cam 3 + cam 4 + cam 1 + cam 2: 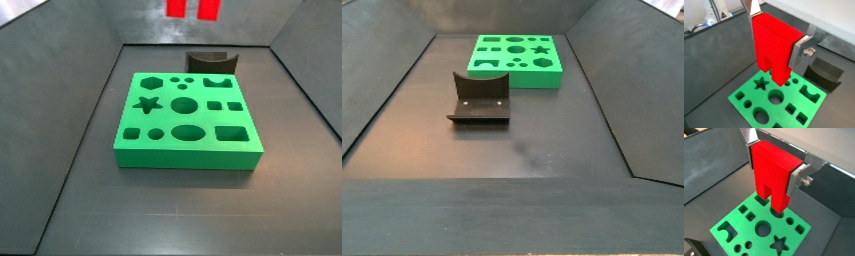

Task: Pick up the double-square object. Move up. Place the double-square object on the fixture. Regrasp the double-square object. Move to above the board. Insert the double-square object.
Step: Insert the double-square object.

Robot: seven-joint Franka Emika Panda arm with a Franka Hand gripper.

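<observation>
The double-square object (774, 45) was a bright red block held between the gripper's (777, 30) flat silver fingers (801, 47), which were clamped on its upper body in both wrist views (774, 170). Its two square prongs pointed downward, split by a narrow slot, and hung in the air above the board (777, 102) without touching it. In a side view only the lower ends of the two prongs (191, 9) showed at the upper edge of the frame, well above the floor and beyond the far edge of the board (187, 125). The gripper body itself was outside that frame.

The board was a flat green block lying on the dark floor, with cutouts in the shape of a star, a hexagon, circles, an oval and squares. In a wrist view the prong tips appeared over the region near the star cutout and a round hole (775, 96); exact alignment with any cutout could not be determined.

The fixture (480, 97), a dark L-shaped bracket on a base plate with a curved notch in its top edge, stood on the floor just beside the board (516, 57), apart from it. It carried nothing. In a side view it stood behind the board (211, 62). Dark panels (396, 70) enclosed the work area.
</observation>
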